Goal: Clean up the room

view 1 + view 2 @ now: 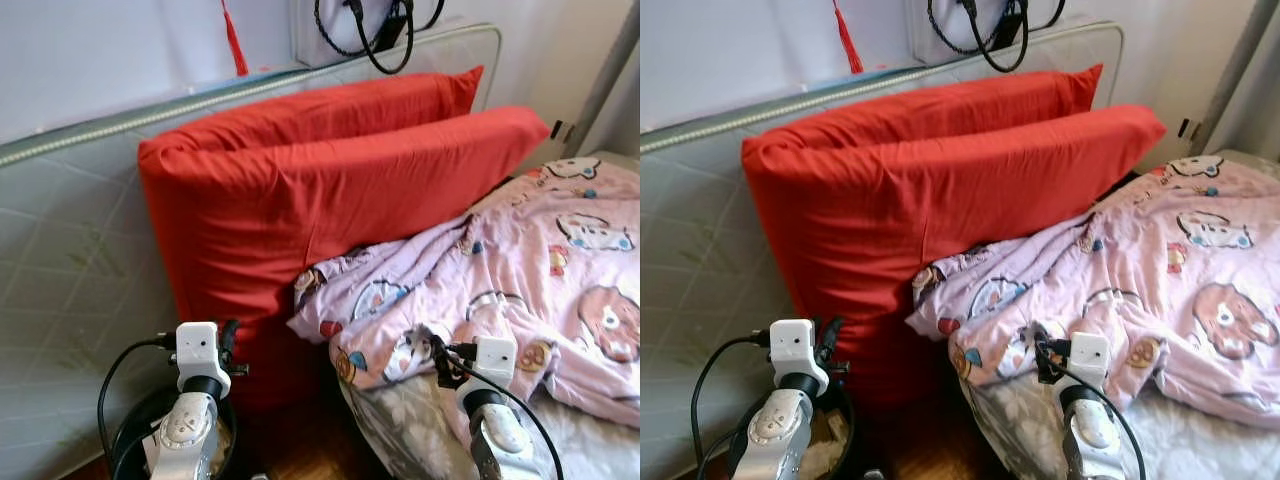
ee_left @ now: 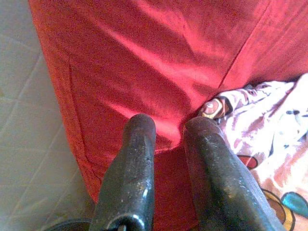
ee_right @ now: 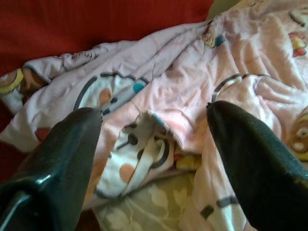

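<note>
Two things here look like the job: a rumpled pink cartoon-print blanket [image 1: 520, 270] and, behind it, a big folded red cushion [image 1: 330, 190] standing on edge against the quilted headboard [image 1: 70, 260]. The blanket lies heaped over the mattress [image 3: 144, 207], its near edge lying on the sheet right under the right gripper [image 3: 154, 144]. Those fingers [image 3: 62, 163] are spread wide, one on each side of a bunched fold of the blanket's hem, holding nothing yet. The fold sits just ahead of and between the tips, and the blanket's bulk runs away from them, up and across the bed.

The left gripper [image 2: 168, 139] points at the lower face of the cushion; its fingers [image 2: 134, 163] stand close together with a narrow gap between them, empty, near the red cloth, though whether they touch it I cannot tell. The cushion's long axis runs crosswise to those fingers, along the headboard.

By my reckoning the right arm is the nearer to the blanket and is set to pinch that hem fold. Below the left arm sits a dark round bin [image 1: 140, 420] on the wooden floor [image 1: 300, 450].
</note>
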### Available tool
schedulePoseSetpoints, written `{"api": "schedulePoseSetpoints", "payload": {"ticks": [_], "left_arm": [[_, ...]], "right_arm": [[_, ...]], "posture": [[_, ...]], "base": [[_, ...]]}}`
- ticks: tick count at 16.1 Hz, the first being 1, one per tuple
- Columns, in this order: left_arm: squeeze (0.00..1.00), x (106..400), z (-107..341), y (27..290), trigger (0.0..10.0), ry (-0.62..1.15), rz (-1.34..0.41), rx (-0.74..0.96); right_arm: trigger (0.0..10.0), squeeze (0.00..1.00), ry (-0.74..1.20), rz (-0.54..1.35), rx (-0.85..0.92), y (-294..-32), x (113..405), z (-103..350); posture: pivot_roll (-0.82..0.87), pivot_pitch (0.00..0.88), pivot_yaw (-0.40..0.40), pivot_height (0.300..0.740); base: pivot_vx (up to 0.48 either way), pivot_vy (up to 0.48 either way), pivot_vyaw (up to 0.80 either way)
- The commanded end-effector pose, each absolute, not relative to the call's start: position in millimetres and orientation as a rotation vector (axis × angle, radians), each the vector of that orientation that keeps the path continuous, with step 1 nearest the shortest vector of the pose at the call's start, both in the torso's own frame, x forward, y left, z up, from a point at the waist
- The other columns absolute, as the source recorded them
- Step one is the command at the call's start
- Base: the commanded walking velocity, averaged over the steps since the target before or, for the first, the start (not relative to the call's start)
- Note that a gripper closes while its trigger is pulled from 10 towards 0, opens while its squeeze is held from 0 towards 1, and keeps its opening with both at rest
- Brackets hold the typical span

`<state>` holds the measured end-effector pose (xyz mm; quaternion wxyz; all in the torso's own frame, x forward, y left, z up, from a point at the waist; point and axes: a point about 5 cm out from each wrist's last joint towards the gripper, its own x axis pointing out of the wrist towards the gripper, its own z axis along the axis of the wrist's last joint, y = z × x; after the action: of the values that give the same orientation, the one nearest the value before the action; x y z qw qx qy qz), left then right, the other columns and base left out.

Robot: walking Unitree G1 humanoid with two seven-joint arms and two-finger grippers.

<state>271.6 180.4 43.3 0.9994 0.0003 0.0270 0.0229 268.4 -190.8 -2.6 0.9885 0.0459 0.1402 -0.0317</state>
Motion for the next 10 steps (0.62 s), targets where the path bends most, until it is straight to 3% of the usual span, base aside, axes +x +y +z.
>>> {"api": "schedulePoseSetpoints", "payload": {"ticks": [1, 10], "left_arm": [[0.00, 273.0, 47.4, 182.2, 10.0, 0.046, 0.046, -0.004], [0.00, 272.8, 48.7, 179.7, 10.0, 0.050, 0.033, -0.008]], "right_arm": [[10.0, 0.00, 0.268, -0.045, 0.102, -185.1, 272.3, 0.1], [10.0, 0.00, 0.278, -0.020, 0.125, -184.1, 271.6, -1.4]], "posture": [[0.00, 0.000, 0.053, 0.650], [0.00, 0.000, 0.056, 0.650]], "base": [[0.000, 0.000, 0.00], [0.000, 0.000, 0.00]]}}
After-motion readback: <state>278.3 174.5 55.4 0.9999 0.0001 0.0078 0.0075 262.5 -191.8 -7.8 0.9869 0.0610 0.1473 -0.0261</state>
